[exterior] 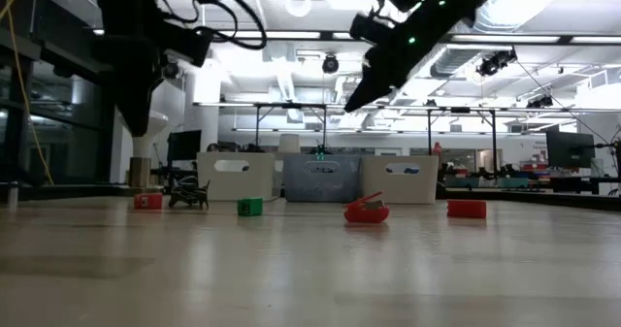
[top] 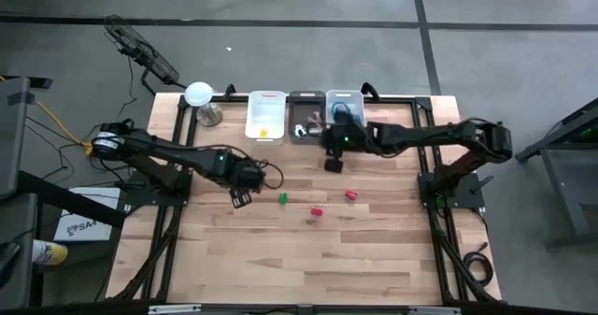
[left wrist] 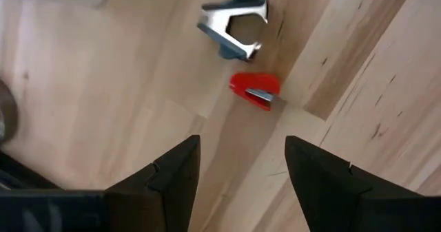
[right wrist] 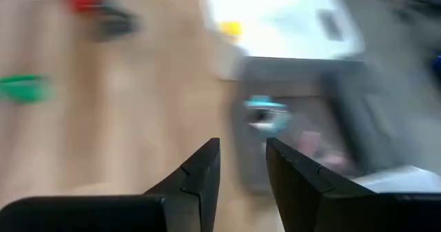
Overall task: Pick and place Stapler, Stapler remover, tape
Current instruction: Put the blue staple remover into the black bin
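Wooden bench, three bins in a row at its 12 o'clock edge: white bin, grey bin, clear bin. Left gripper hangs above the bench toward 9 o'clock of centre, fingers apart with nothing between them; its wrist view looks down on a staple remover lying on the wood with a small red stapler just beside it, the two close but apart. Right gripper hangs just in front of the grey bin, fingers parted by a narrow gap, nothing seen between them. Loose on the bench near centre: green block, red item toward 4 o'clock of it, another red item toward 3 o'clock. Something yellow lies in the white bin; a blue ring, likely tape, in the clear bin. Grey bin contents unclear. Low view shows both arms raised off the surface.
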